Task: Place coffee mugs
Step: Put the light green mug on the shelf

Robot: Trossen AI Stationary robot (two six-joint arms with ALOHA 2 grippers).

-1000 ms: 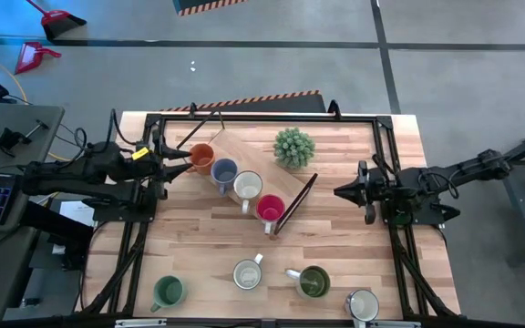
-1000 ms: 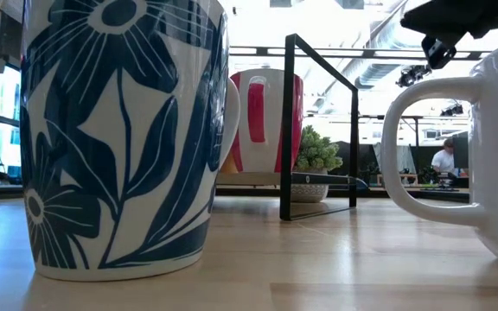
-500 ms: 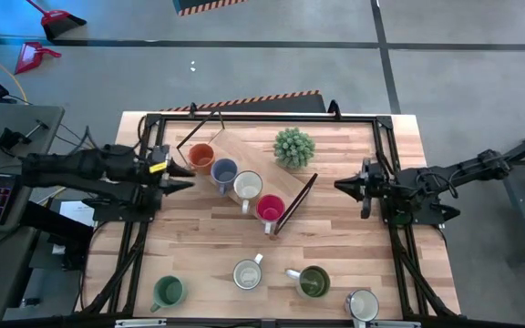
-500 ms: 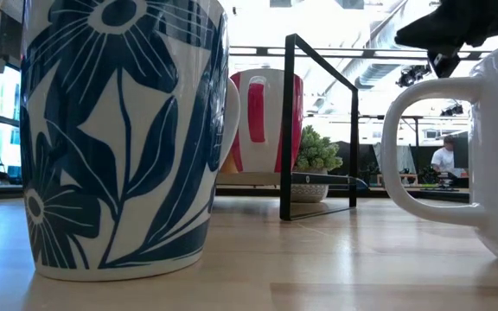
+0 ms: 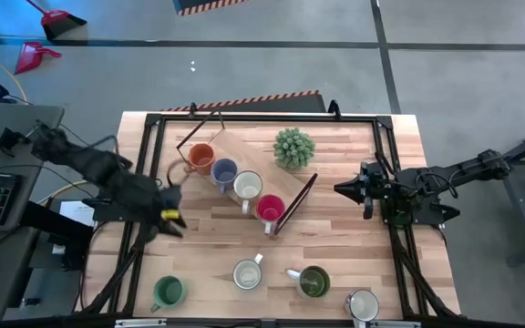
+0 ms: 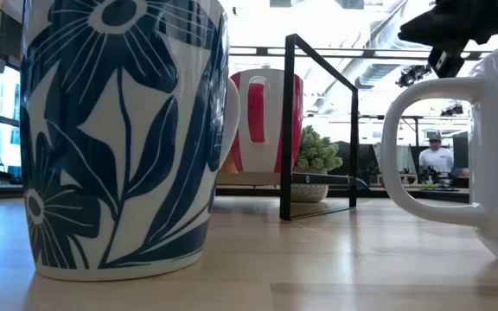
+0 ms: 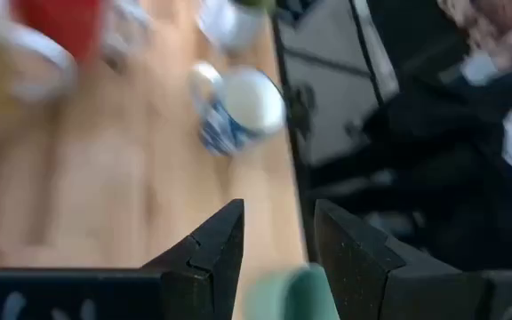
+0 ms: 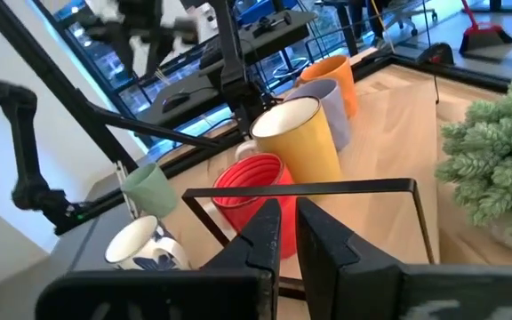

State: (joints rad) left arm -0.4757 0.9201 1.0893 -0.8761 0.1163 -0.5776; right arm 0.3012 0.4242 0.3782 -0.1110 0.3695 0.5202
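In the high view the orange mug [image 5: 200,158], the blue-grey mug [image 5: 224,171], a cream mug [image 5: 248,187] and the red-pink mug [image 5: 270,209] stand in a slanting row on a wooden board [image 5: 244,150]. Along the near edge stand the bright green mug [image 5: 167,292], a white blue-flowered mug [image 5: 247,272], the olive mug [image 5: 313,281] and a white mug [image 5: 363,305]. My left gripper [image 5: 173,220] hangs open over the table's left side, between the row and the green mug [image 7: 290,292], touching nothing. My right gripper [image 5: 340,189] waits shut on the right.
A spiky potted plant [image 5: 294,146] stands at the board's far end. A black wire frame [image 5: 296,204] leans up beside the red-pink mug. Black rails run round the table's edges. Bare wood lies across the table's middle. A person [image 6: 435,155] shows far behind the table.
My left gripper has drawn away from the orange mug and swung toward the table's near edge, turning its fingers toward the near mugs. The mugs and my right arm have kept still.
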